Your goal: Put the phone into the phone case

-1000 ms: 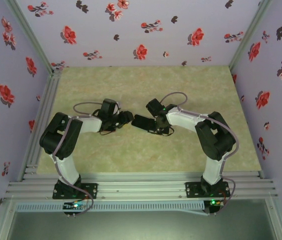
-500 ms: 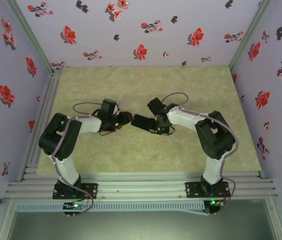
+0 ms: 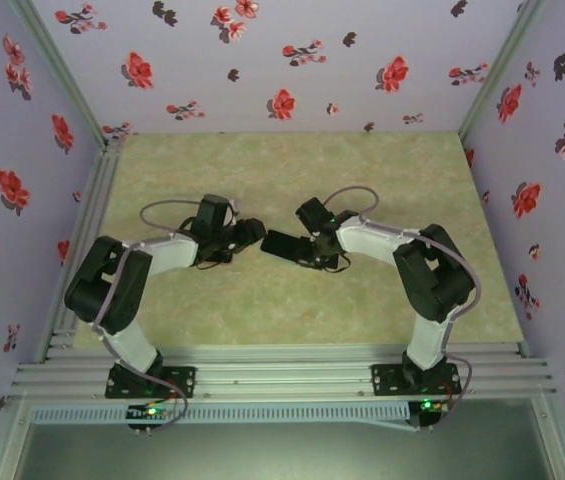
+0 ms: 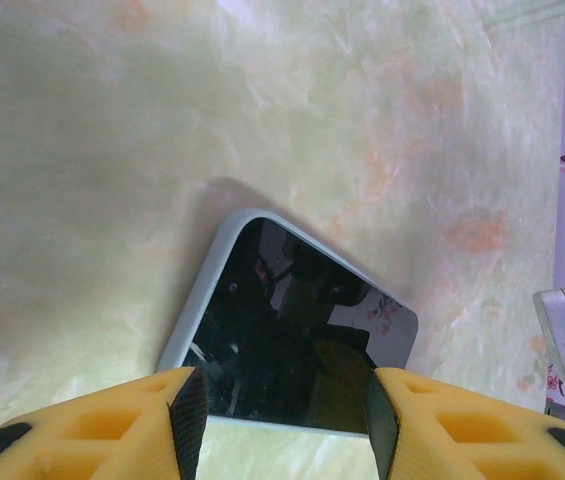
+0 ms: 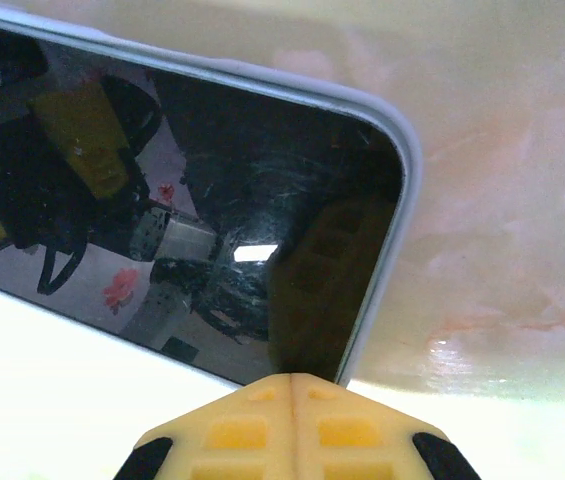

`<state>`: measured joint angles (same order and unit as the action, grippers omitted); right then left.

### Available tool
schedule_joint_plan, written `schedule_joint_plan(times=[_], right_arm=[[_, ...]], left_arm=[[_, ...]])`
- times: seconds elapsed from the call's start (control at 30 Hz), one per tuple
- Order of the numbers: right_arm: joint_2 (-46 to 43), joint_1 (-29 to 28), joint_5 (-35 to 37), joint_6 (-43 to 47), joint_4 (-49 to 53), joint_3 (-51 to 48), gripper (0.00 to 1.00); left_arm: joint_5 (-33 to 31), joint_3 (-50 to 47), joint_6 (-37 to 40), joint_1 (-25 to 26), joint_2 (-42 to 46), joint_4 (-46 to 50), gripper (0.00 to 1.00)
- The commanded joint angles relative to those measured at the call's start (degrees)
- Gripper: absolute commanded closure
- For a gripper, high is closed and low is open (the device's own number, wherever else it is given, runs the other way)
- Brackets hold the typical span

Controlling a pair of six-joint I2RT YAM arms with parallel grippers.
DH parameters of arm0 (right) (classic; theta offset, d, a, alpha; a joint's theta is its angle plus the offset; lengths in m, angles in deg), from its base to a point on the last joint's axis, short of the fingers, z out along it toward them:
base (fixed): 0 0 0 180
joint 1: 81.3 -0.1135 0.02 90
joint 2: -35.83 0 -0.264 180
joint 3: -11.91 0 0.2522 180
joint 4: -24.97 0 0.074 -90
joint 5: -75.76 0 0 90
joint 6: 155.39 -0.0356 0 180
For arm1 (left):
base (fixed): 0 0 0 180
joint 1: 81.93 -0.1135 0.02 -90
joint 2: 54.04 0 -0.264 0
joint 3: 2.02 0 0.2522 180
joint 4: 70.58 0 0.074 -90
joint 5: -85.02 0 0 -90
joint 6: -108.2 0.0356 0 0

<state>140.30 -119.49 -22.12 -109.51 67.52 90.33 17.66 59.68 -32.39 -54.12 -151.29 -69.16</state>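
The phone [image 3: 284,245] lies flat on the table between the two arms, its black screen up. A pale grey-blue phone case rim [image 4: 208,282] runs round the screen edges that show. My left gripper [image 4: 280,425] is open, its black pads [image 4: 190,415] standing just above the phone's [image 4: 292,335] near end. The yellow fingers of my right gripper [image 5: 294,385] are shut together with nothing between them. Their tip sits over the screen [image 5: 212,190] beside a rounded corner of the case [image 5: 405,190]. From above, the left gripper [image 3: 253,232] and right gripper [image 3: 308,250] flank the phone.
The marbled green table [image 3: 282,165] has free room behind the phone and in front of it. Flowered walls close in the left, right and back. Aluminium rails [image 3: 262,375] run along the near edge and the left side.
My left arm's elbow has swung down and outward, and its gripper has edged slightly left and back. The right arm and the phone have barely moved.
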Motion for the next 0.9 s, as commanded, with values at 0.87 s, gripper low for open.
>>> schedule_joint_plan(times=[0.87], right_arm=[[-3.29, 7.34, 0.47, 8.16, 5.89, 6.59, 1.00]], left_arm=[[1.70, 7.36, 0.40, 1.02, -8.06, -2.26, 0.50]])
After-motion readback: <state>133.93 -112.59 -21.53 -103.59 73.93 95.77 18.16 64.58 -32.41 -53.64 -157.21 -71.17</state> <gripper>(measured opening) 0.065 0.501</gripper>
